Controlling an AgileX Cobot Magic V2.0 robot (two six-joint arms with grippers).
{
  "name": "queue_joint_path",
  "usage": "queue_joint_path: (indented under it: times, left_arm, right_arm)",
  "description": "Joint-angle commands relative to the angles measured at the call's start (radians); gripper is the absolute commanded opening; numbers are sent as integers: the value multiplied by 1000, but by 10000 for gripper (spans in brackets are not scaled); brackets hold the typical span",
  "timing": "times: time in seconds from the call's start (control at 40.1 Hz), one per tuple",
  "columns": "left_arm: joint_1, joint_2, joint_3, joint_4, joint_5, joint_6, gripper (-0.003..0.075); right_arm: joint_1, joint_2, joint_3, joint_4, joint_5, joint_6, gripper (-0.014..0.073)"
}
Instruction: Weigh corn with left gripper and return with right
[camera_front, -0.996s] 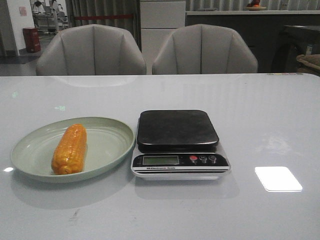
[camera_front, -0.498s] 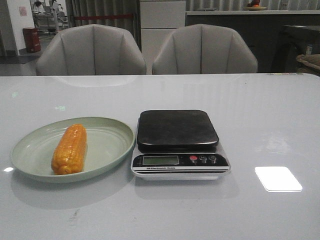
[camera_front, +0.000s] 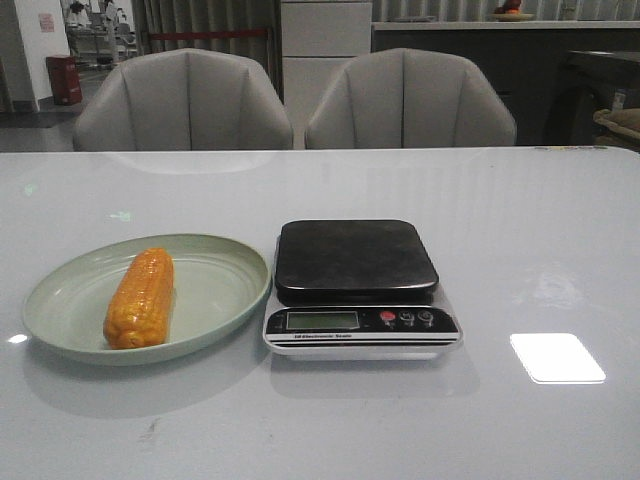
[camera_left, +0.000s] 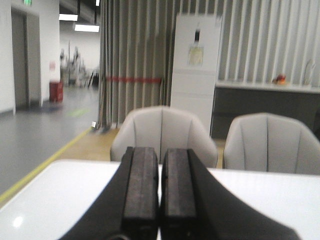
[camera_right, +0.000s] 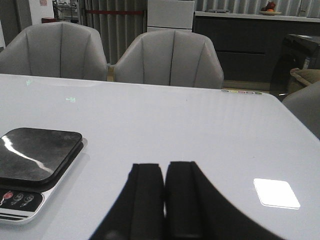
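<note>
The orange-yellow corn (camera_front: 140, 298) lies lengthwise in a pale green plate (camera_front: 225, 290) on the left of the white table. Right beside the plate stands a kitchen scale (camera_front: 356, 260) with a bare black platform, seen also in the right wrist view as the scale (camera_right: 35, 154). Neither arm shows in the front view. In its own wrist view my left gripper (camera_left: 160, 152) is slightly open with nothing between its pads, held above the table and facing the chairs. My right gripper (camera_right: 164, 167) is likewise slightly open and holds nothing, hovering over the table to the right of the scale.
Two grey chairs (camera_front: 185, 100) stand behind the table's far edge. A bright patch of reflected light (camera_front: 556, 357) lies on the table to the right of the scale. A small row of coloured dots (camera_right: 242, 92) sits near the far right edge.
</note>
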Motion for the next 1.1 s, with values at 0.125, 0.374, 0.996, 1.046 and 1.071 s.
queue_joint_path:
  times: [0.125, 0.374, 0.996, 1.046, 1.071]
  left_arm:
    - [-32, 95, -74, -24, 87, -3, 114]
    - [-36, 115, -35, -39, 100, -7, 123]
    - [-249, 502, -227, -130, 216, -7, 572]
    - [-271, 552, -246, -130, 216, -7, 572]
    - [-284, 582, -258, -131, 216, -7, 572]
  right_arm:
    - [-3, -20, 4, -13, -84, -5, 166]
    - [-3, -20, 4, -13, -84, -5, 166]
    - [-3, -20, 4, -13, -84, -5, 166]
    - [-3, -20, 4, -13, -84, -5, 166]
    - [-3, -20, 4, -13, -84, -5, 166]
